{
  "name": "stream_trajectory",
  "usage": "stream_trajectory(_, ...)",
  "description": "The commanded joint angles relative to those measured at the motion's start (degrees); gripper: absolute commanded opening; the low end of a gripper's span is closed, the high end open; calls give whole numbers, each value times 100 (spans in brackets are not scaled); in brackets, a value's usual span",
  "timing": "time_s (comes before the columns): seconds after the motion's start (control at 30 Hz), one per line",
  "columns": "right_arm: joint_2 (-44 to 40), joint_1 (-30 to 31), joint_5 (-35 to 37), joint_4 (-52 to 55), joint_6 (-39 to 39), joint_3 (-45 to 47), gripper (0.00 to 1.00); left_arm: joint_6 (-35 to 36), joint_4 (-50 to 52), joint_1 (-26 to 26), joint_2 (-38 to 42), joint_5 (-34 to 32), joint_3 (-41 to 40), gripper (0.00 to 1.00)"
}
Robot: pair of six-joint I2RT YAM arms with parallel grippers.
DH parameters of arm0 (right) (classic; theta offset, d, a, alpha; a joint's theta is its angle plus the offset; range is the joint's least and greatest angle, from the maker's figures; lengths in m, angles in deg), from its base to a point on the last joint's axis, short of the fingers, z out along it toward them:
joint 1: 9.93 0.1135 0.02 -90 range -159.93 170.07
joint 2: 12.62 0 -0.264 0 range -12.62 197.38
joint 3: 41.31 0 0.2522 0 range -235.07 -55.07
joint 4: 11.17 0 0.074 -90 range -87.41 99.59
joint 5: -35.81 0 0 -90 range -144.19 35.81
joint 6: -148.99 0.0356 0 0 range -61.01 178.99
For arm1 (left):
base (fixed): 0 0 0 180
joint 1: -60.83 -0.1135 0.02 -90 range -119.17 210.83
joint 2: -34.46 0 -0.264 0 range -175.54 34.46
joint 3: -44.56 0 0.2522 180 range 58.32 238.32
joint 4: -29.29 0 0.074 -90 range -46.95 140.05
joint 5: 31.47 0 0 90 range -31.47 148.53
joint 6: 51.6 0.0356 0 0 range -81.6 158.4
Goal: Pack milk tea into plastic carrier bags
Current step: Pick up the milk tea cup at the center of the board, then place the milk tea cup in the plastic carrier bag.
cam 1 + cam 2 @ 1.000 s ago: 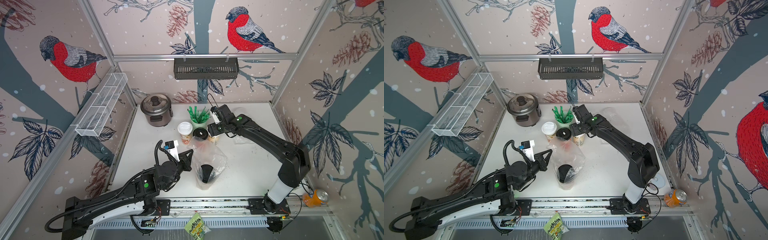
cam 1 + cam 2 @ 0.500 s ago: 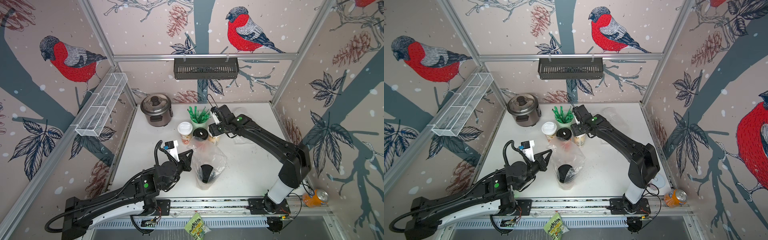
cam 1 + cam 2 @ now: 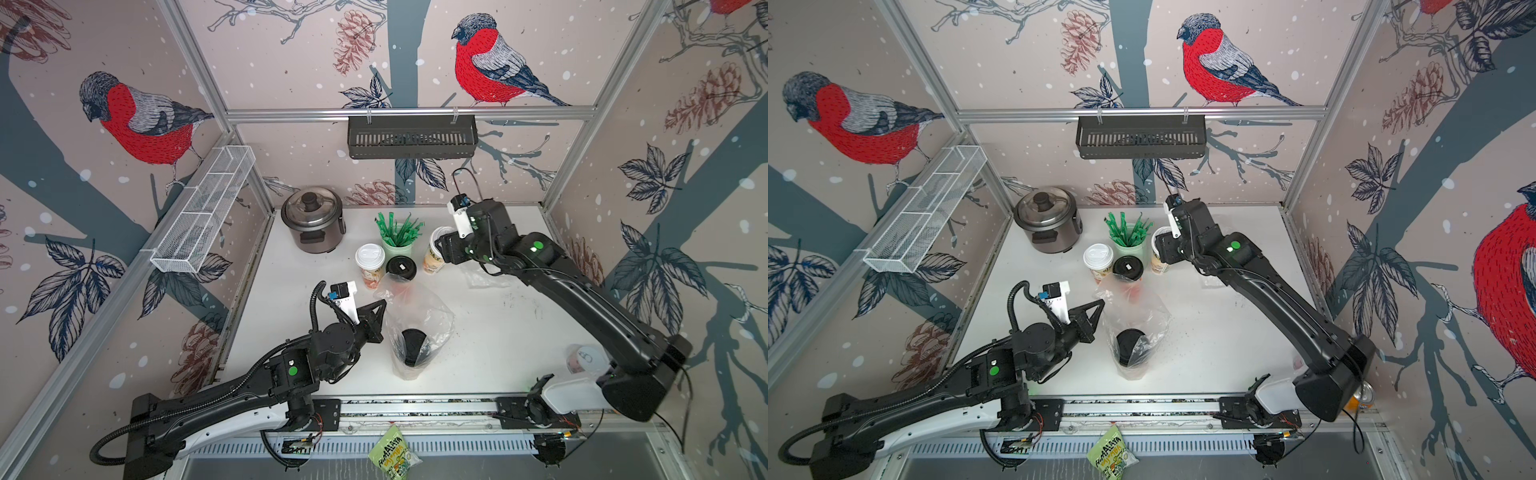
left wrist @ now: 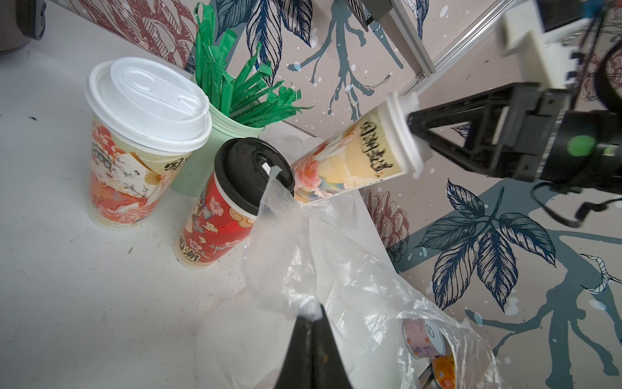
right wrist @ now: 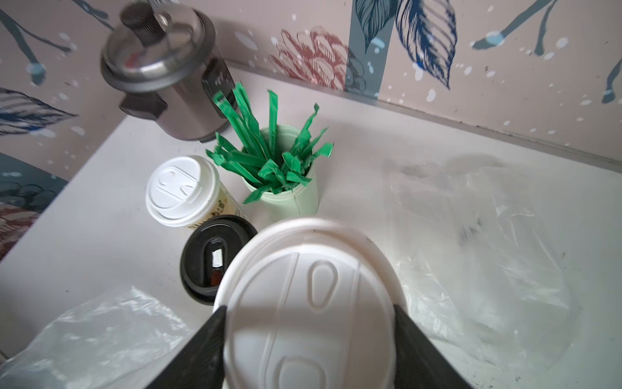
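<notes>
Tabletop (image 3: 519,332) | bag (image 3: 432,309) veils bagged cup (image 3: 411,345); right claw (image 3: 441,245) half-covers held cup (image 3: 431,262)

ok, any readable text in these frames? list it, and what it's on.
"HIMALAYA": green snack packet; finer print unreadable.
"国潮", seemingly: red black-lidded cup, near its base.
Tilted white-lidded cup: brush characters, too stylised to read.
Standing white-lidded cup: characters partly hidden, unreadable.
Small pink can: print blurred.
</notes>
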Motion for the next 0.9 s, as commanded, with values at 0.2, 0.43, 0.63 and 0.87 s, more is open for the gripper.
stream_trajectory(0.2, -917, 544, -36, 60, 328, -364, 63, 0, -34, -12, -78, -81, 12, 0)
stream_trajectory(0.43, -1045, 1392, -66, 142, 527, -505, 63, 61, -109, -12, -251, -20, 82, 0)
stream_trajectory(0.63, -1004, 1763, -12, 382, 720, -335, 61, 54, -106, -4, -303, 23, 147, 0)
stream_trajectory(0.87, -1142, 1904, 26, 419, 901, 66, 61, 62, -95, -9, -296, 15, 164, 0)
